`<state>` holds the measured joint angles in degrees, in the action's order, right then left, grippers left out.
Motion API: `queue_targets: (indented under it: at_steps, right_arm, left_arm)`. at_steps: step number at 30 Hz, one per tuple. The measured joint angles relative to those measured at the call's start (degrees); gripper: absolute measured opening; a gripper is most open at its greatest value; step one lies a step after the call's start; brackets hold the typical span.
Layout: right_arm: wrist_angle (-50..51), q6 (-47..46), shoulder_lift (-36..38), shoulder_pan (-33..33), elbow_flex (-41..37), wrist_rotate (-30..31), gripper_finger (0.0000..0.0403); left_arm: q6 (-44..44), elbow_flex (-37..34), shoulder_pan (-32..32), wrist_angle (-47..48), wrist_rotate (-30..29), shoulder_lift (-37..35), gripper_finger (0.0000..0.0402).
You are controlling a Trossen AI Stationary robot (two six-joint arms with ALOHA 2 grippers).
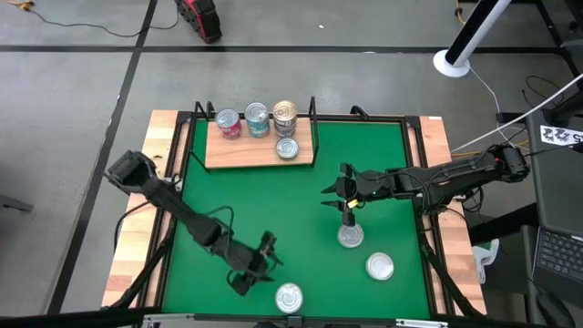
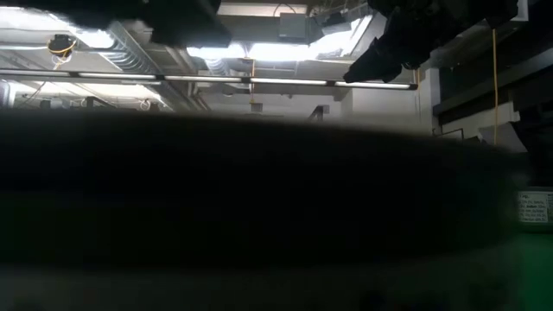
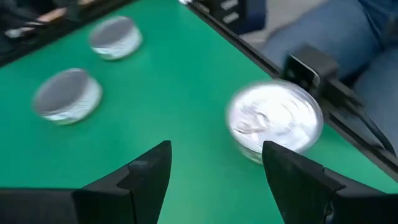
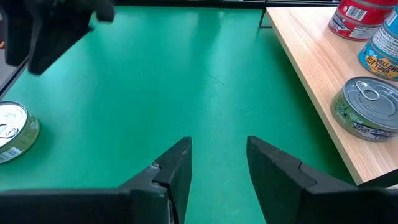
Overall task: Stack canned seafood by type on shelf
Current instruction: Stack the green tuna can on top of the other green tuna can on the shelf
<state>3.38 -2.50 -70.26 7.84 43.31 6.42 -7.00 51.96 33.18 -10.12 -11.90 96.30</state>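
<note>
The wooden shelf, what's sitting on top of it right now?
The shelf holds a back row of three tin stacks: red, blue and gold. A single tin sits in front. From above, how many tins each stack holds is hidden.

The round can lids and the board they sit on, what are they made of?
The tins look like metal: the lid is shiny silver with a pull ring. The shelf looks like light wood, with fine grain lines and a matte face. The mat under them seems soft green fabric or rubber; I can't tell which.
</note>
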Motion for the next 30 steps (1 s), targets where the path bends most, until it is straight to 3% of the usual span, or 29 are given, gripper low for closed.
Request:
queue_targets:
  at_steps: [7, 21, 30]
  right_arm:
    - [0.33, 0.0, 0.0, 0.0, 0.0, 0.0, 0.0152]
    - [1.46, 0.0, 0.0, 0.01, 0.0, 0.0, 0.0152]
    - [1.5, 0.0, -0.01, 0.02, 0.0, 0.0, 0.0152]
  left_arm:
    - [-6.11, 0.24, 3.91, -0.07, -0.03, 5.91, 0.0246]
    - [-42.81, 0.28, 1.51, -0.14, -1.41, 8.58, 0.0246]
    - [-41.87, 0.31, 0.36, -7.02, 5.51, 8.56, 0.0246]
